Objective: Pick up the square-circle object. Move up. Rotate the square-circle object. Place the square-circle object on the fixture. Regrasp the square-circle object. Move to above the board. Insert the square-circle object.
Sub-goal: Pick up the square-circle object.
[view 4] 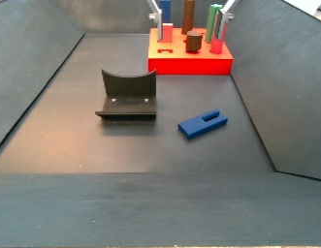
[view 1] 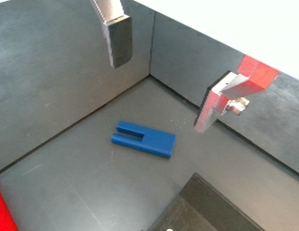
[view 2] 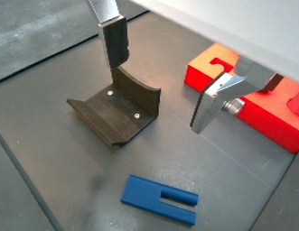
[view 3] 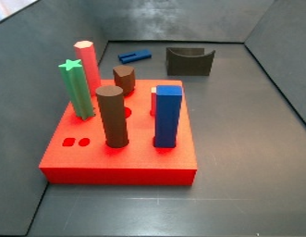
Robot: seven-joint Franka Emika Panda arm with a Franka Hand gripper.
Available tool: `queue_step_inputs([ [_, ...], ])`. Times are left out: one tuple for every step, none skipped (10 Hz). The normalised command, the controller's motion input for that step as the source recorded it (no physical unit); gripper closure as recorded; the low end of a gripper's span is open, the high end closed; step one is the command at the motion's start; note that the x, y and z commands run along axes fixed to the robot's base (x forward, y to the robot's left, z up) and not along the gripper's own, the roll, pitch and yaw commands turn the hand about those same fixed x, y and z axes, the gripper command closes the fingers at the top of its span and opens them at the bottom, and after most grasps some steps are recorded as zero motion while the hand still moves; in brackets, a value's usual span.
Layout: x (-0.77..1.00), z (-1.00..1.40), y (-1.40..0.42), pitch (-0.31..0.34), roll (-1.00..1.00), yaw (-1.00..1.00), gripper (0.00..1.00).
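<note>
square-circle object lies flat on floor below open, empty end effector.

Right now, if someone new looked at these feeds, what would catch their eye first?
Most likely the red board with its tall coloured pegs, standing at one end of the grey floor. Next, the small blue square-circle object lying flat on the floor beside the dark fixture, apart from it. The hand hangs open and empty above the blue object, nothing between its silver fingers.
</note>
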Motion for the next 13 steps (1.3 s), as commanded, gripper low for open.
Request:
queue_step_inputs([
  [0.14, -0.20, 0.25, 0.250, -0.13, -0.55, 0.00],
  [0.38, -0.92, 0.16, 0.000, -0.06, -0.79, 0.00],
  [0.25, -0.99, 0.00, 0.026, 0.01, -0.95, 0.00],
  [0.08, -0.99, 0.00, 0.000, 0.02, -1.00, 0.00],
  [0.05, -0.99, 0.00, 0.000, 0.01, -1.00, 0.00],
  [-0.05, -0.96, 0.00, -0.063, 0.00, -1.00, 0.00],
  [-0.21, -0.78, 0.00, -0.069, -0.16, -0.83, 0.00],
  [-0.37, -0.56, 0.04, -0.163, -0.30, -0.61, 0.00],
  [-0.41, -0.43, 0.09, -0.184, -0.37, -0.47, 0.00],
  [-0.43, -0.21, 0.15, -0.151, -0.49, -0.28, 0.00],
  [-0.42, -0.11, 0.19, -0.110, -0.50, -0.19, 0.00],
  [-0.44, -0.19, 0.25, -0.099, -0.50, -0.19, 0.00],
  [-0.38, -0.35, 0.36, -0.107, -0.43, -0.21, 0.00],
])
